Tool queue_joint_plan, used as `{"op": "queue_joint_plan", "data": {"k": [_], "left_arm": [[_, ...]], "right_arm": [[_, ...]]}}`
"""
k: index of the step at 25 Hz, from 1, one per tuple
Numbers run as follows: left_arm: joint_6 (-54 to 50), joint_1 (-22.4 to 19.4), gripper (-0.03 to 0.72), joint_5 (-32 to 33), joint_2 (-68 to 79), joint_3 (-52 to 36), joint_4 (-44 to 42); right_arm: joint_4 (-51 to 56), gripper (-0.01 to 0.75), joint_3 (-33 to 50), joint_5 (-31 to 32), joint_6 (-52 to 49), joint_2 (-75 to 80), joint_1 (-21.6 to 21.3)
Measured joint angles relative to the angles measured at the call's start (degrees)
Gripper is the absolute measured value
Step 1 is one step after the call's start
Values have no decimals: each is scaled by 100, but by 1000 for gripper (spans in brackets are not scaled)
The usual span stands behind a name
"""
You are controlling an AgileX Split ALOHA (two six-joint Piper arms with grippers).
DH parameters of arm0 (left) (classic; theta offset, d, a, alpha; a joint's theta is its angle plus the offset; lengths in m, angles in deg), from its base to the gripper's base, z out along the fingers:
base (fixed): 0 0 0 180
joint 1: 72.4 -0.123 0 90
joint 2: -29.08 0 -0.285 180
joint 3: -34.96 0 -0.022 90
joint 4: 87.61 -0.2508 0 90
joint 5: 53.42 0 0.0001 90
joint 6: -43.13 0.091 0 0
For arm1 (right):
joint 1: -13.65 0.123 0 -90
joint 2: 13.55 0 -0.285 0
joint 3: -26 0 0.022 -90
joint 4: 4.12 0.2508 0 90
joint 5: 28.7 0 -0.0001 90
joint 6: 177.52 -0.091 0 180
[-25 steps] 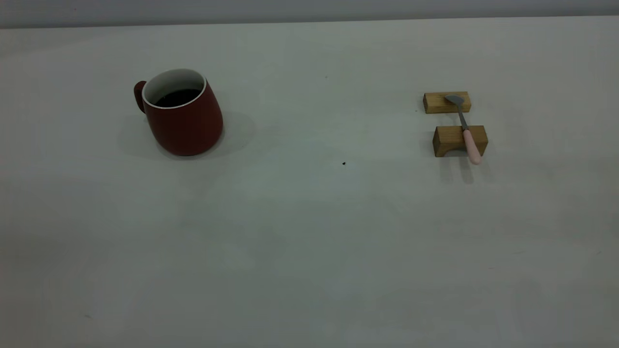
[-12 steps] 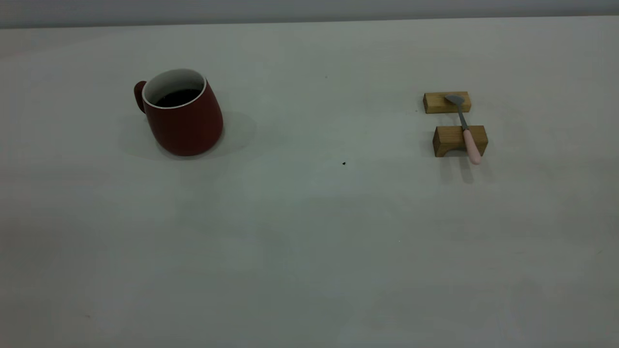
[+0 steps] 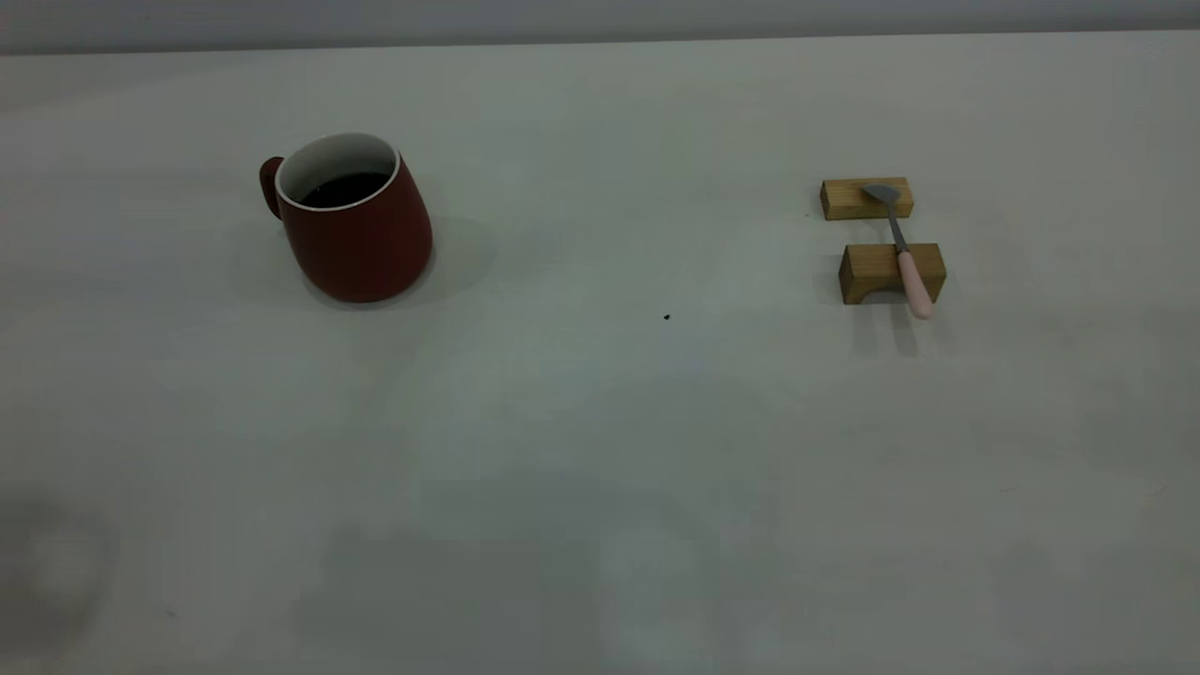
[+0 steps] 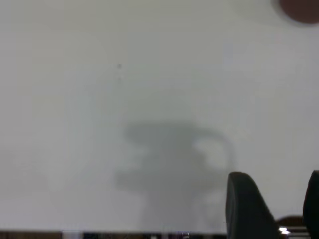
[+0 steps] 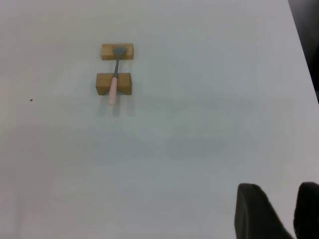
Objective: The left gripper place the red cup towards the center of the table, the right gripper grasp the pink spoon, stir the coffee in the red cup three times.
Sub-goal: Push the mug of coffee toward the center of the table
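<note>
The red cup [image 3: 356, 234] stands on the left part of the table [image 3: 600, 469], its handle turned to the far left, with dark coffee [image 3: 345, 189] inside. A blurred edge of the red cup [image 4: 301, 10] shows far off in the left wrist view. The pink spoon [image 3: 905, 253] lies across two wooden blocks at the right, and the right wrist view shows the pink spoon [image 5: 114, 79] at a distance. Neither arm shows in the exterior view. The left gripper [image 4: 277, 174] hangs open over bare table. The right gripper [image 5: 279, 185] is open by a narrow gap, empty.
The far block [image 3: 848, 199] carries the spoon's bowl and the near block [image 3: 872, 272] its handle. A tiny dark speck [image 3: 667, 317] marks the table's middle. The table's right edge [image 5: 301, 55] runs along one side of the right wrist view.
A faint shadow has come onto the table's near left corner. Cup, spoon and blocks have not moved.
</note>
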Motion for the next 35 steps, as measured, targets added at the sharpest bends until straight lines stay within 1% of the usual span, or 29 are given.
{"op": "queue_joint_plan", "data": {"k": [2, 4, 8, 10, 12, 15, 18, 21, 24, 28, 32, 35], "left_arm": [[88, 0, 355, -267, 1028, 373, 19], [282, 0, 355, -339, 1957, 890, 47], [1043, 0, 355, -155, 3673, 2183, 408], [1730, 0, 355, -34, 4472, 2887, 735], [2456, 0, 355, 226, 5205, 3600, 1133], [3676, 0, 355, 971, 6282, 4786, 1474], [4278, 0, 355, 1487, 7144, 6009, 1445], [4695, 0, 355, 1782, 7733, 6904, 1154], [5371, 0, 355, 1866, 7972, 7300, 1042], [6745, 0, 355, 1911, 8180, 7363, 1038], [7901, 0, 355, 1769, 8423, 7368, 1036], [8501, 0, 355, 1572, 8527, 7368, 1246]], "right_arm": [[0, 237, 0, 0, 0, 0, 0], [0, 237, 0, 0, 0, 0, 0], [0, 237, 0, 0, 0, 0, 0], [0, 237, 0, 0, 0, 0, 0], [0, 237, 0, 0, 0, 0, 0], [0, 237, 0, 0, 0, 0, 0], [0, 237, 0, 0, 0, 0, 0], [0, 237, 0, 0, 0, 0, 0], [0, 237, 0, 0, 0, 0, 0], [0, 237, 0, 0, 0, 0, 0], [0, 237, 0, 0, 0, 0, 0], [0, 237, 0, 0, 0, 0, 0]]}}
